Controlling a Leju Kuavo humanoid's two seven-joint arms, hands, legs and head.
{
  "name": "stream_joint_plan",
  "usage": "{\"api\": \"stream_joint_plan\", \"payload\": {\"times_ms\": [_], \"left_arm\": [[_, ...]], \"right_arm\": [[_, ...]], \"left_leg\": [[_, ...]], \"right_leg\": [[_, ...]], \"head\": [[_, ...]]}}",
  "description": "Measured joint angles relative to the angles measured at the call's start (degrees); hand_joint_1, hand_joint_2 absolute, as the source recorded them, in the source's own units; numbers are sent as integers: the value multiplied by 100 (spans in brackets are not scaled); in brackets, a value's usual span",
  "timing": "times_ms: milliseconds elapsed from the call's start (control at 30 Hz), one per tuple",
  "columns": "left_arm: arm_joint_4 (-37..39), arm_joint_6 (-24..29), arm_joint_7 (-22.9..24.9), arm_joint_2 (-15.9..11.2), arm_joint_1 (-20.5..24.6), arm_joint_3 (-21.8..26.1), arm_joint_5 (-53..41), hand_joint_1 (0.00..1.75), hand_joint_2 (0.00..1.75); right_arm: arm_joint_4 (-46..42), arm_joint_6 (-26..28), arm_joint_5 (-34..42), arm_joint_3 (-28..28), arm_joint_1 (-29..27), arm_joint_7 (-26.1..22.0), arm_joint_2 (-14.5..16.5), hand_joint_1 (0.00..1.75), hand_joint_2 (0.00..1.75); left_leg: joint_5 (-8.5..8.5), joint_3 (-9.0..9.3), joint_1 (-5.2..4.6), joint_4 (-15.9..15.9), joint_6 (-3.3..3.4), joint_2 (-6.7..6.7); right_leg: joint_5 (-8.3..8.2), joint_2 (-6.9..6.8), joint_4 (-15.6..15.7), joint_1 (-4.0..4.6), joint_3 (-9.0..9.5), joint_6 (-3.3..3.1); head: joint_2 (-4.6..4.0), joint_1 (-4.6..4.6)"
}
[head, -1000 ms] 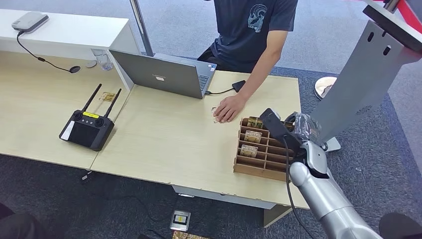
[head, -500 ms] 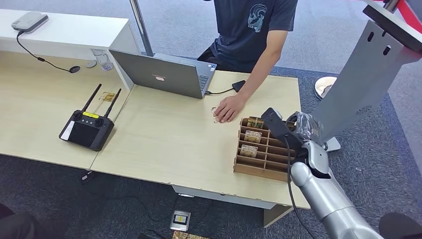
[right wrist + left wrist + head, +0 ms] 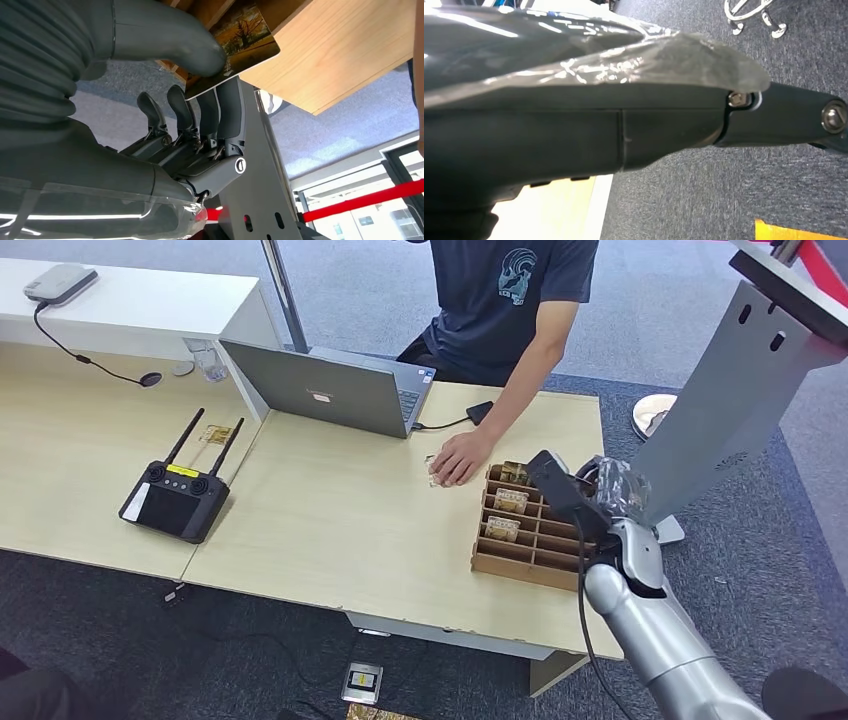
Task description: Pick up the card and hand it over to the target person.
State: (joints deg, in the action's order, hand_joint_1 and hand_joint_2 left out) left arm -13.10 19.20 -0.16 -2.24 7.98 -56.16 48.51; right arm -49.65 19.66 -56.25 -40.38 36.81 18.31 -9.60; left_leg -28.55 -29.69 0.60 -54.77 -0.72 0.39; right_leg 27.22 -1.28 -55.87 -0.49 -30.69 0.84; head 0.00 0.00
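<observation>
Right robot hand [image 3: 200, 95] pinches card [image 3: 240, 37] between thumb and fingers, at far corner of wooden rack [image 3: 525, 530] on counter [image 3: 330, 520]. Person's hand [image 3: 460, 457] rests just beside, likely awaiting handover.

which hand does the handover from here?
Right. The right hand already pinches the card between thumb and fingers, beside the rack and near the person's hand. The left hand hangs over the floor.
</observation>
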Motion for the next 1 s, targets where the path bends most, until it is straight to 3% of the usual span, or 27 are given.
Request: {"api": "stream_joint_plan", "payload": {"times_ms": [233, 467, 1000], "left_arm": [[-2, 43, -87, 6, -71, 81, 80, 0, 0], [-5, 68, -109, 23, -92, 74, 96, 0, 0], [-31, 22, 3, 43, 58, -59, -19, 0, 0]], "right_arm": [[-1896, 40, -126, 215, -532, 94, -384, 168, 175], [-3440, 85, -43, 446, -1178, 10, -536, 175, 175], [-3887, 342, -76, 643, -1627, -295, -555, 175, 175]], "left_leg": [[-2, -3, -1, -3, -1, -3], [-2, -8, -1, -6, 0, -9], [2, 0, 0, -1, -1, -9]], "right_leg": [[3, -4, -3, -1, -3, 1], [5, -9, -6, -1, -6, 0], [1, -12, 1, 0, 1, 1]], "head": [[0, 0], [0, 0], [0, 0]]}}
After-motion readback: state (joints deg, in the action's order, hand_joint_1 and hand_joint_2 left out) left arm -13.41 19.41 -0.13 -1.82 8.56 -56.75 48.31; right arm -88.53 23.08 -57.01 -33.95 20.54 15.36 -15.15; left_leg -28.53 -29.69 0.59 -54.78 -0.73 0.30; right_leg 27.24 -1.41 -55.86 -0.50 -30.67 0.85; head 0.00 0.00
